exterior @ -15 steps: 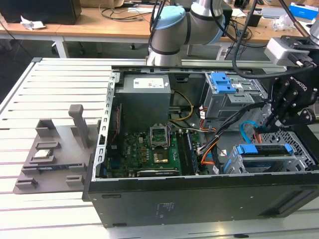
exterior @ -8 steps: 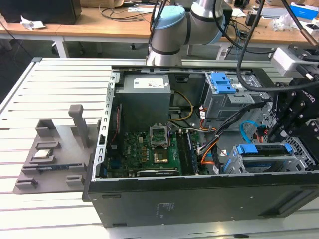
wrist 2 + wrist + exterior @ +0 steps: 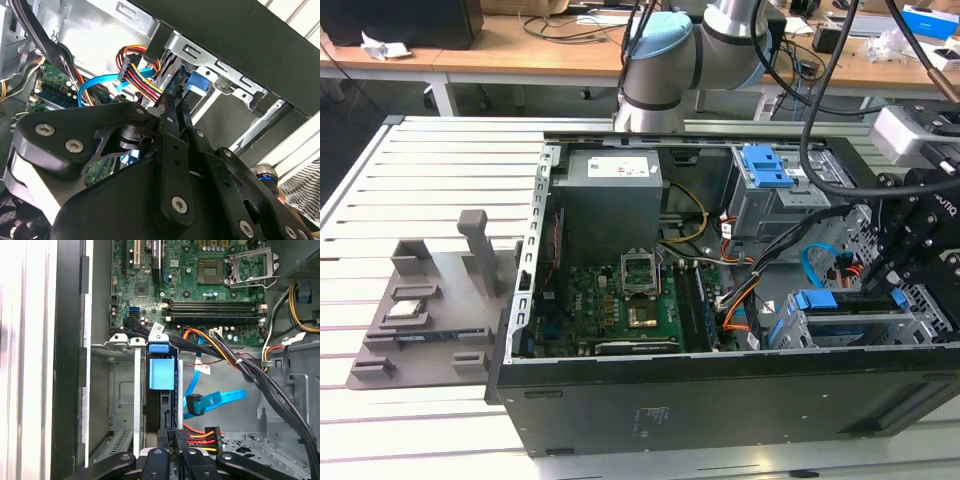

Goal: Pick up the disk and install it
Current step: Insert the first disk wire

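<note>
Going L to R in the exterior view, we see first a grey fixture tray [image 3: 415, 335] on the slatted white table [image 3: 380, 210], well apart from the work. Next the open PC case [image 3: 720, 400], lying on its side, w/ a green motherboard [image 3: 620, 310] and a grey power supply [image 3: 610, 200] above it. Further R, a metal drive cage [image 3: 860, 325] near the case's front wall, and the black gripper [image 3: 888, 283] reaching down into it.

The disk [image 3: 162, 390] sits in that cage. In the first wrist view we see it edge-on: a thin dark body w/ blue plastic rails and a blue tab [image 3: 162, 373] at its far end; label not visible. Its long axis runs along the cage slot, from the gripper toward the motherboard, flat faces standing parallel to the silver cage wall [image 3: 136, 395]. The tab end points at the RAM slots [image 3: 215, 310].

In the second wrist view the fingers [image 3: 172, 112] are drawn close together, pinching the disk's near edge beside the red/yellow/orange power cables [image 3: 142, 75]. So the pincer is clamped on the disk, which is already most of the way into the bay. A light-blue data cable [image 3: 215, 401] loops just beside the disk, inside the case.
</note>
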